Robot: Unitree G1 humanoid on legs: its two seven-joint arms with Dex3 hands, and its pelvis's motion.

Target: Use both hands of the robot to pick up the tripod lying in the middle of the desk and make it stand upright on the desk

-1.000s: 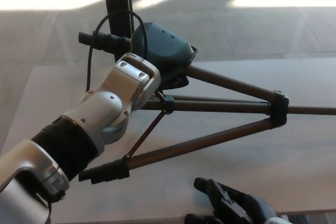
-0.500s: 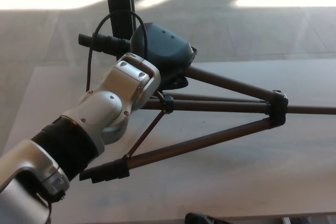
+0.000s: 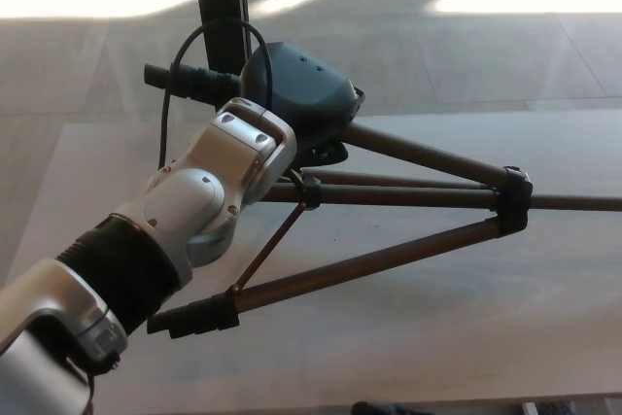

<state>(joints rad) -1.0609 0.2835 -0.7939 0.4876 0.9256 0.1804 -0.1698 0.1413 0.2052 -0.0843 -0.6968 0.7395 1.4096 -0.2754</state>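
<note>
The tripod (image 3: 389,196) is dark with brownish legs spread out to the left above the pale desk (image 3: 544,318). Its upper legs meet at a black clamp (image 3: 513,199). One lower leg ends in a black foot (image 3: 194,316) near the desk's front left. My left arm comes in from the lower left, and my left hand (image 3: 296,89) is shut on one of the tripod's legs, covering part of it. That leg's black foot (image 3: 180,75) sticks out left of the hand. My right hand (image 3: 389,408) shows only as a dark sliver at the bottom edge, apart from the tripod.
A black upright post (image 3: 219,7) rises behind my left hand, with a thin black cable (image 3: 167,114) looping beside it. Beyond the desk's far edge lies a grey floor (image 3: 466,46) with bright sunlit patches.
My right hand has moved out of the picture's bottom edge until only a sliver is left. The left hand and tripod have barely moved.
</note>
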